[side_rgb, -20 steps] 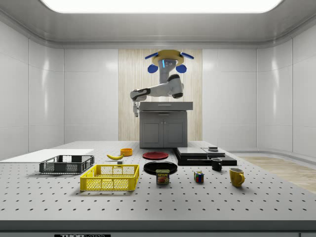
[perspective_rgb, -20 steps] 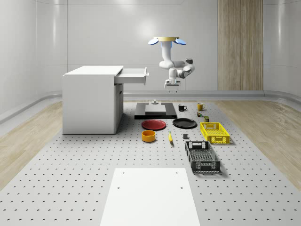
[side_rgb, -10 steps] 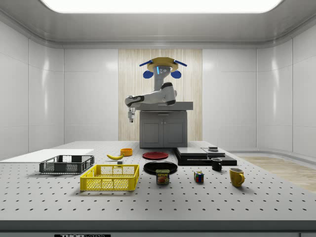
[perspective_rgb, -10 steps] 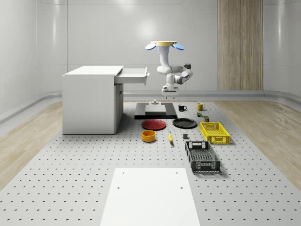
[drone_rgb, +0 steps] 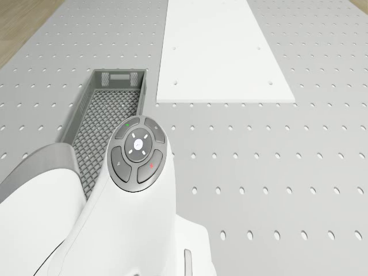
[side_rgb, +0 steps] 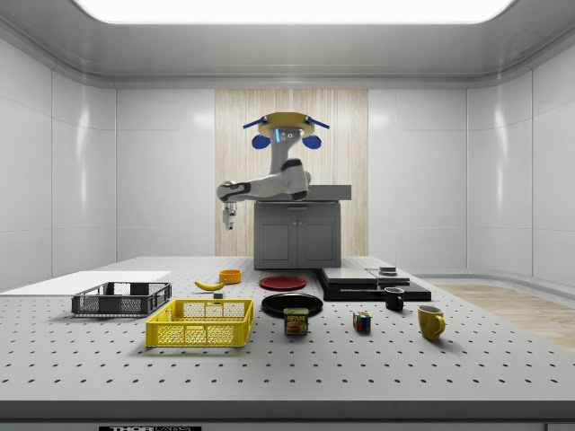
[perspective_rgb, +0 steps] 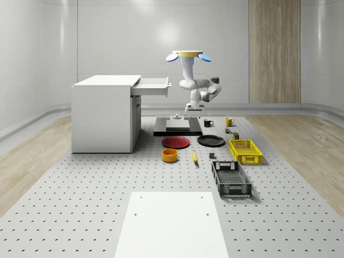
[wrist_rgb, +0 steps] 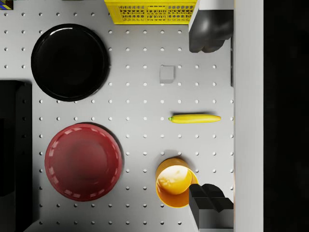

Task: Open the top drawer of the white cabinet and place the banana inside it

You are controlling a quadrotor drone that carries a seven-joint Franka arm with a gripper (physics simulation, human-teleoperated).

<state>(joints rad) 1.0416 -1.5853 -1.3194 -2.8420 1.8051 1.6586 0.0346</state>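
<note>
Drone (perspective_rgb: 187, 55) lower than before, hovering, open pincer (wrist_rgb: 211, 116) high above banana (wrist_rgb: 194, 118).

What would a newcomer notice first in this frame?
The drone hovers high over the table's middle, right of the white cabinet in the whole-scene view, whose top drawer is already pulled out. Its open tool points down above the banana, lying beside an orange bowl.
</note>
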